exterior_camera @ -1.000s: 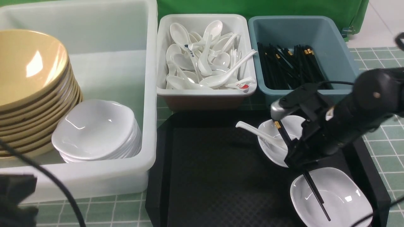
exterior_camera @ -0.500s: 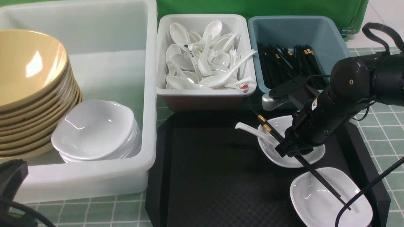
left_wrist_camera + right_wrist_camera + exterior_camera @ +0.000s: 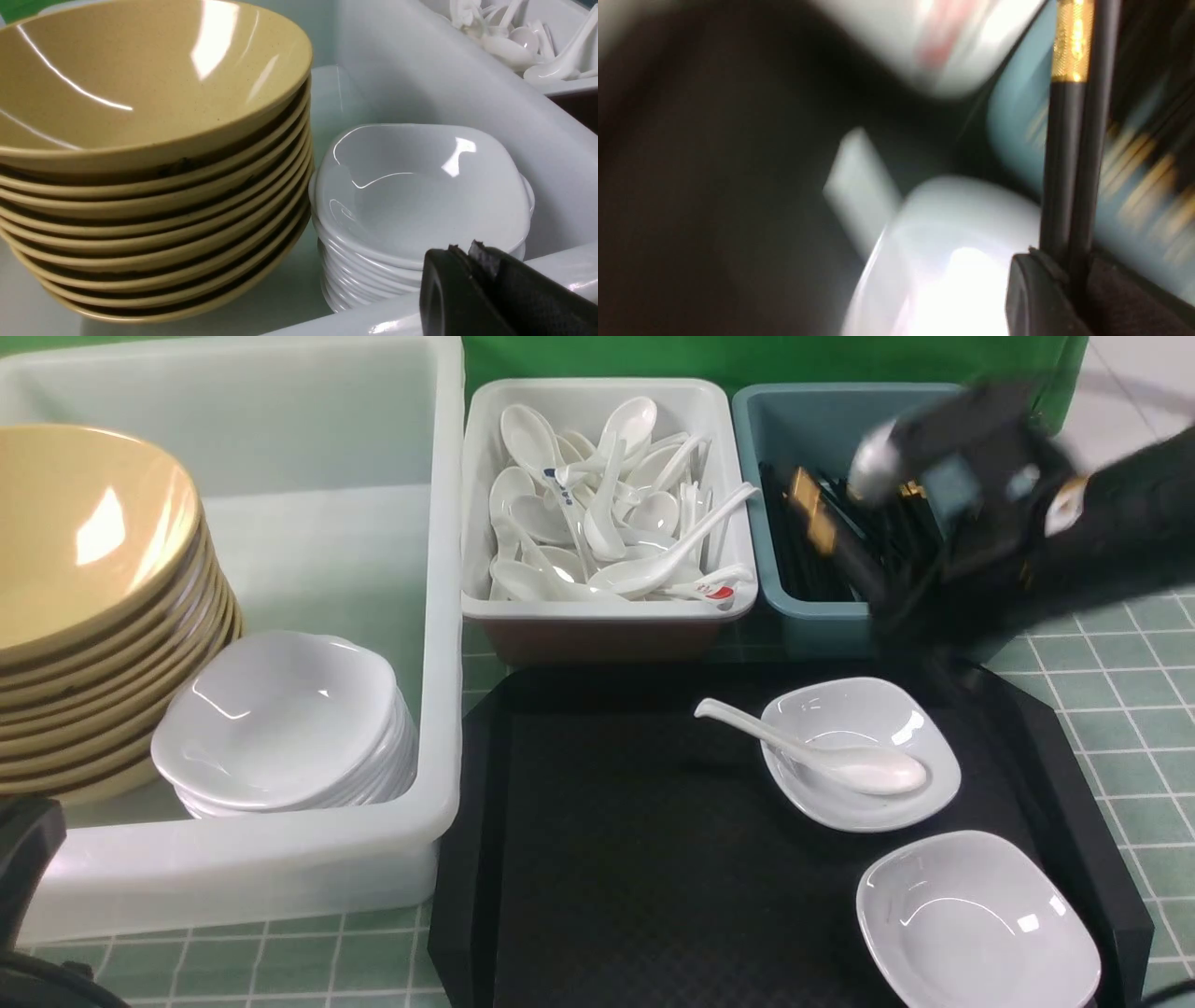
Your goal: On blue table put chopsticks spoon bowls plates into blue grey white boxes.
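My right gripper (image 3: 896, 593) is shut on a pair of black chopsticks (image 3: 822, 523) with gold bands, blurred by motion over the front of the blue-grey box (image 3: 822, 616). In the right wrist view the chopsticks (image 3: 1069, 163) stick out from between the closed jaws of that gripper (image 3: 1073, 270). A white spoon (image 3: 859, 767) lies in one plate (image 3: 868, 709) on the black tray (image 3: 653, 859), and a second plate (image 3: 976, 924) sits empty. Tan bowls (image 3: 84, 579) and stacked plates (image 3: 280, 719) stand in the large white tub (image 3: 280, 877). My left gripper (image 3: 467, 249) is shut and empty at the tub's rim.
The small white box (image 3: 607, 607) holds several spoons, and the blue-grey box holds more chopsticks (image 3: 794, 560). The tray lies on the grid-patterned table (image 3: 1120, 728), just in front of the two small boxes. A green backdrop stands behind them.
My right gripper closed on the chopsticks lying across the two plates, lifted them off the tray and swung them back over the blue-grey box. The left gripper has turned and shifted a little.
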Controlling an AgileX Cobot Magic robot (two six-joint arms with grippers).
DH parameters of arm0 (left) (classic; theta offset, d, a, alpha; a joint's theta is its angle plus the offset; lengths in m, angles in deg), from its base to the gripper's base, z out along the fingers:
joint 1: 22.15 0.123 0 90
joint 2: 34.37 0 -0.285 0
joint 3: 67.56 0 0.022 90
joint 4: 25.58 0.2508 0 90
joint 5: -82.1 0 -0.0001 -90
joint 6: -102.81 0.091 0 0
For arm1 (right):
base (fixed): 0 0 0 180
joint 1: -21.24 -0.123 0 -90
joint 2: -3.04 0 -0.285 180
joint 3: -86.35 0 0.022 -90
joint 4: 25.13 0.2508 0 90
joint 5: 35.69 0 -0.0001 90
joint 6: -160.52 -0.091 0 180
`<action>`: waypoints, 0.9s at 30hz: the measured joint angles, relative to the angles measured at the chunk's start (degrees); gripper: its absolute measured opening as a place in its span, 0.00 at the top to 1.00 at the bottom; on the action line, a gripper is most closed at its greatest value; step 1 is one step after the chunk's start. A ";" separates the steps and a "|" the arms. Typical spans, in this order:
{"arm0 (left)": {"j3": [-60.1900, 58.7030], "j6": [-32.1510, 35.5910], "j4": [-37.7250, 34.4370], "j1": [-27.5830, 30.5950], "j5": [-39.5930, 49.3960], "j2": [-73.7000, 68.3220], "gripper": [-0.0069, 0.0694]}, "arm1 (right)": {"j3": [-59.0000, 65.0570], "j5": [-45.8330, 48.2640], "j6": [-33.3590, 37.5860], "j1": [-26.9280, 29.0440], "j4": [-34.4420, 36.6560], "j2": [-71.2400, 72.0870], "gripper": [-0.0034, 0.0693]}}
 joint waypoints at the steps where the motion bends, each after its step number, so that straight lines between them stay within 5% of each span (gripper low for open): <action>1: 0.00 0.00 0.04 0.00 -0.23 0.00 0.91 | 0.00 -6.09 0.14 0.89 -0.05 -0.17 0.74; 6: 0.00 0.00 0.11 0.00 -0.34 0.00 0.91 | -0.58 -33.21 -0.03 5.20 -0.12 -8.25 0.74; 8: 0.00 0.00 0.11 0.00 -0.36 0.00 0.91 | -1.90 -35.38 -0.17 6.10 -0.12 -12.54 0.74; 13: 0.00 0.00 0.11 0.00 -0.30 0.00 0.91 | -7.29 -24.69 -0.21 7.07 -0.12 -21.93 0.67; 18: 0.00 0.00 0.11 0.00 -0.30 0.00 0.91 | -13.04 -3.04 0.96 3.67 -0.39 -21.97 0.44; 27: 0.00 0.00 0.11 0.00 -0.24 0.00 0.91 | -14.12 17.97 11.85 -5.77 -0.94 -23.51 0.41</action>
